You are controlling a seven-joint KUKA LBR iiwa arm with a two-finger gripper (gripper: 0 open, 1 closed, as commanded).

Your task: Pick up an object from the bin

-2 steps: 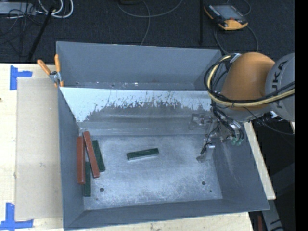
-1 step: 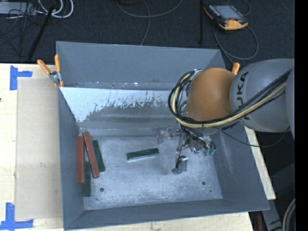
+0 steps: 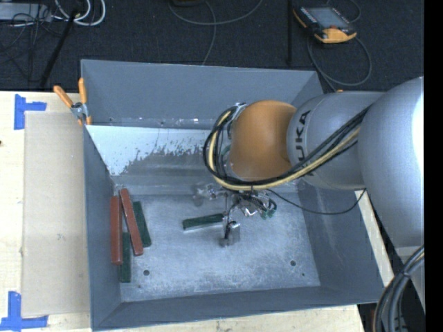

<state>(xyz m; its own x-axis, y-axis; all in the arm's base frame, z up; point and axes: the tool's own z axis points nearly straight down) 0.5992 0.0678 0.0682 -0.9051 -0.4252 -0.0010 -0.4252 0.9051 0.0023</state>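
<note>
Reaching in from the right, the big grey arm (image 3: 346, 144) hangs low over the middle of the grey metal bin (image 3: 208, 286). A round orange cover (image 3: 259, 140) sits on its wrist. Black and yellow cables (image 3: 325, 156) loop around the cover. Under it, the gripper (image 3: 230, 232) points down, very near the bin floor. I cannot tell if its grip is loose or squeezed tight, because that part is small and dark.

A flat dark green stick (image 3: 203, 221) lies on the floor in the middle of the bin. It lies almost sideways, and its right end is just beside the gripper. I cannot tell if the two touch.

Over by the left wall, more sticks lie in a little bunch. Two red-brown sticks (image 3: 115, 230) lie side by side, and dark green sticks (image 3: 140, 221) peek out next to them. This bunch is well apart from the gripper.

The bin floor is dull grey with lots of tiny pale specks on it. The sloping back wall (image 3: 159, 151) is paler and has dark speckles.

Behind the bin, the room floor (image 3: 138, 37) is nearly black. Thin cables (image 3: 83, 9) snake across it. Two orange and black gadgets (image 3: 325, 25) lie there, one at the top middle and one more to the right.
</note>
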